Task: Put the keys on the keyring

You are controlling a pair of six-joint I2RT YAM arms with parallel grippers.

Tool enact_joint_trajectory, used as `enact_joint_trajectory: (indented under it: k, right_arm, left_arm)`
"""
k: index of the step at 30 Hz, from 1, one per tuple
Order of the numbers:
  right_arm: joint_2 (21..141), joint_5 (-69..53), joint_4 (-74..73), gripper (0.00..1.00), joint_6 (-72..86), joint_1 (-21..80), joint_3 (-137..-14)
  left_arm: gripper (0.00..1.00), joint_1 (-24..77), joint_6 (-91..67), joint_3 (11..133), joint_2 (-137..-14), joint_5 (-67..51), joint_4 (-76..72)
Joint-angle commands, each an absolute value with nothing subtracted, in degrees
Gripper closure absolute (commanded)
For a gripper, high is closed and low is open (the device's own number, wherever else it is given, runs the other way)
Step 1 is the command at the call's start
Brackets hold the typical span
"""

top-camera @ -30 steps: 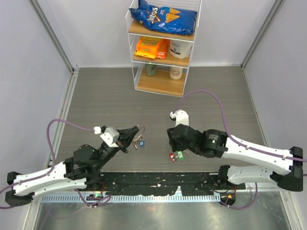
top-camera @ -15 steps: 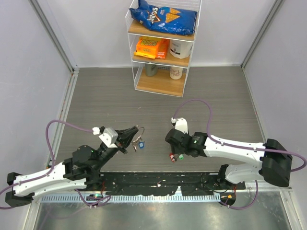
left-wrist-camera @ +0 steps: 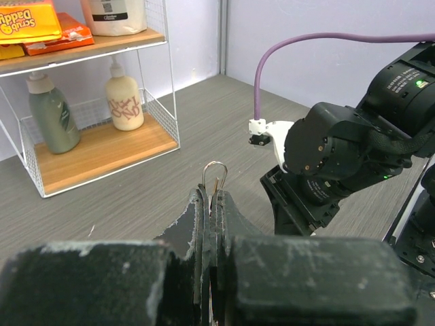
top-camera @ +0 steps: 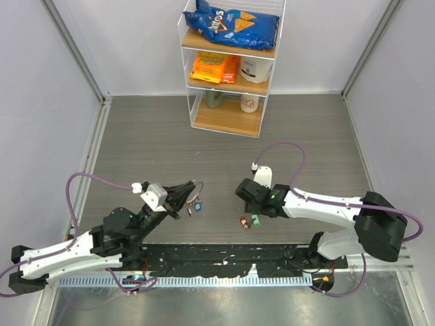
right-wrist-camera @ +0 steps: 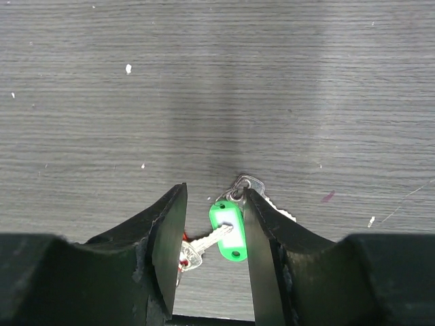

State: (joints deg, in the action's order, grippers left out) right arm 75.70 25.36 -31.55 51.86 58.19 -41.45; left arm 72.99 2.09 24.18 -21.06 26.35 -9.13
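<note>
My left gripper (top-camera: 187, 197) is shut on the keyring (top-camera: 198, 185), a thin wire loop that sticks up past its fingertips in the left wrist view (left-wrist-camera: 215, 178). A blue-headed key (top-camera: 198, 206) hangs from it. My right gripper (top-camera: 249, 206) is open and low over the floor. In the right wrist view (right-wrist-camera: 215, 191) its fingers straddle the green-headed key (right-wrist-camera: 228, 231), with a silver key (right-wrist-camera: 253, 185) behind it and the red-headed key (right-wrist-camera: 182, 255) partly hidden by the left finger. From above, the green key (top-camera: 255, 219) and the red key (top-camera: 242, 222) lie side by side.
A wire shelf rack (top-camera: 231, 68) with a chip bag, snack packs and bottles stands at the back middle; it also shows in the left wrist view (left-wrist-camera: 102, 146). Grey walls close in the left and right sides. The black base rail (top-camera: 224, 257) runs along the near edge.
My right wrist has shifted back and slightly right and the arm has stretched out lower, with the gripper still over the green and red keys. My left gripper has stayed in place, still holding the keyring.
</note>
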Motion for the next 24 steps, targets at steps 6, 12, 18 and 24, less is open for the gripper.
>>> enact_joint_trajectory:
  k: [6, 12, 18, 24]
  right_arm:
    - [79.28, 24.96, -27.69, 0.57, 55.11, 56.34, -41.49]
    - [80.25, 23.47, -27.25, 0.62, 55.20, 55.28, -41.05]
    - [79.89, 22.68, -27.25, 0.64, 54.93, 54.76, -40.17]
    - [79.72, 22.32, -27.69, 0.66, 54.84, 54.76, -39.55]
  left_arm:
    - [1.00, 72.77, 2.64, 23.29, -19.25, 25.66, -12.75]
    - [1.00, 72.77, 2.90, 22.94, -18.90, 25.93, -12.66]
    - [1.00, 72.77, 3.08, 22.59, -18.72, 26.28, -12.66]
    - [1.00, 72.77, 3.08, 22.41, -18.55, 26.45, -12.74]
